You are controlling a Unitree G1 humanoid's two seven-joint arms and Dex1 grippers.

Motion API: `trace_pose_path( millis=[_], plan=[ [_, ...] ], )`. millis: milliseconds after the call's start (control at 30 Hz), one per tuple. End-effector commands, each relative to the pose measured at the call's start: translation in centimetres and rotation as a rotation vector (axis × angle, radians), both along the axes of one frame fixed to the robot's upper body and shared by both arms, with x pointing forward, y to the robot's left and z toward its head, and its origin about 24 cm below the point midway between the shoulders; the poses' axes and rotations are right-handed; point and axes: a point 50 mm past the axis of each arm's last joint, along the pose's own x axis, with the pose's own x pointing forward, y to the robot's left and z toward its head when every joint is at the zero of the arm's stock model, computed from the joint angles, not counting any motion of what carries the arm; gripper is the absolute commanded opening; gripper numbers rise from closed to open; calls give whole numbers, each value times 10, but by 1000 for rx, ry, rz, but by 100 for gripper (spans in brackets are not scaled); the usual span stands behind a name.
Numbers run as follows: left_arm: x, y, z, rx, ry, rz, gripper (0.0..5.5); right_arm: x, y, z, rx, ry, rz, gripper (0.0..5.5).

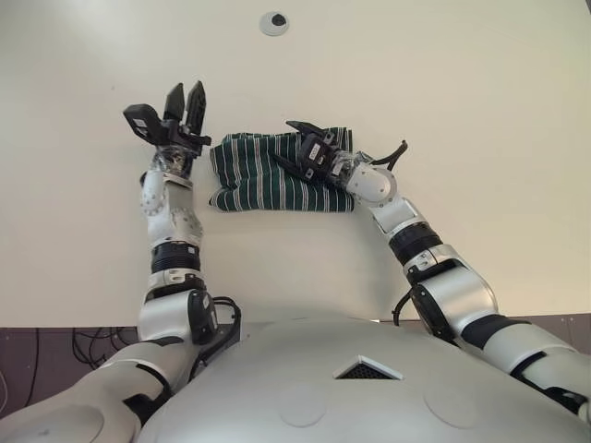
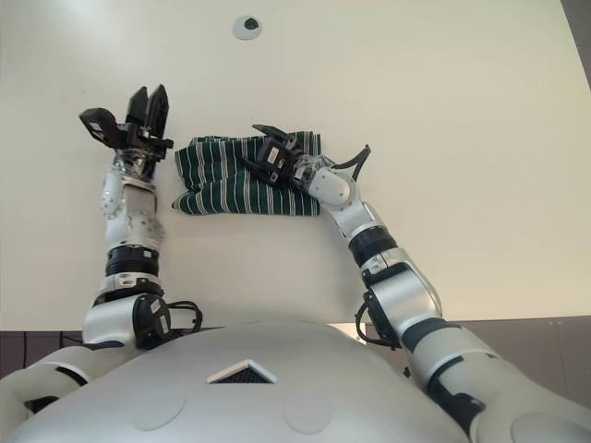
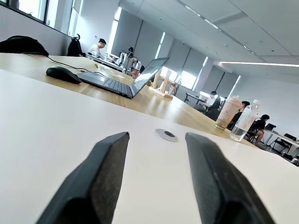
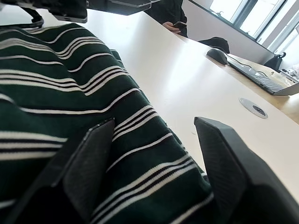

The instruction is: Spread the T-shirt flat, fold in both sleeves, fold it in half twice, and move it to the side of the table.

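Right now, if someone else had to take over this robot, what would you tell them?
Left gripper: jaws open, empty, beside the shirt, off its left edge.
Right gripper: jaws open, over the shirt's right part.
The shirt is folded into a small block in the middle of the table.
Done: the folding, by the look of it.
Left: move it to the table's side.

The table (image 1: 462, 92) is pale cream, with a round grey cable cap (image 1: 273, 23) set into it near the far edge. Beyond it stands a wooden desk (image 3: 182, 112) carrying an open laptop (image 3: 121, 81) and a black mouse (image 3: 63, 74), with a cup (image 3: 227, 113) and a clear bottle (image 3: 245, 120) at its far end. Tall windows (image 3: 37, 7) let in bright daylight along one wall. Strip lights (image 3: 247, 62) cross the white ceiling. Below the table's near edge the floor (image 1: 37, 337) is dark, with black cables (image 1: 92, 346) lying on it.
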Motion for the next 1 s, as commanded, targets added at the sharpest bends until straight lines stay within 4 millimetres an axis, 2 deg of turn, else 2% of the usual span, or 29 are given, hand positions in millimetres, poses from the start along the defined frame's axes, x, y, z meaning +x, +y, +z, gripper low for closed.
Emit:
trace_pose_path(
  millis=[33,167,267,367,500,567,633,667,733,767,833,867,933,1000],
  plan=[
    [1,-2,-7,19,-16,51,219,-12,-94,-53,-128,298,-375,311],
    [-6,2,-11,2,-41,108,219,-1,-189,-38,-39,281,-844,311],
    [-9,2,-11,3,-69,131,219,-5,-239,-24,41,242,-1108,311],
    [-12,-3,-10,29,-107,135,219,-5,-269,-8,113,165,-1287,311],
    [-13,-7,-8,49,-141,134,219,4,-280,14,188,15,-1384,311],
    [-14,-8,-5,54,-180,149,219,11,-278,41,254,-225,-1387,311],
    [-15,-8,1,49,-232,190,219,8,-270,80,304,-615,-1350,311],
    [-16,-8,3,40,-249,216,219,6,-257,94,334,-770,-1289,311],
    [-16,-9,2,7,-250,252,219,5,-228,104,381,-921,-1171,311],
    [-15,-11,0,-21,-230,265,219,6,-215,104,394,-949,-1124,311],
    [-13,-15,-8,-49,-159,291,219,11,-185,87,500,-836,-1088,311],
    [-13,-17,-11,-4,-123,307,219,12,-170,77,551,-763,-1071,311],
    [-16,-20,-10,164,-138,346,219,8,-132,59,593,-658,-927,311],
    [-21,-24,-5,339,-199,353,219,3,-111,49,591,-604,-821,311]
  ],
)
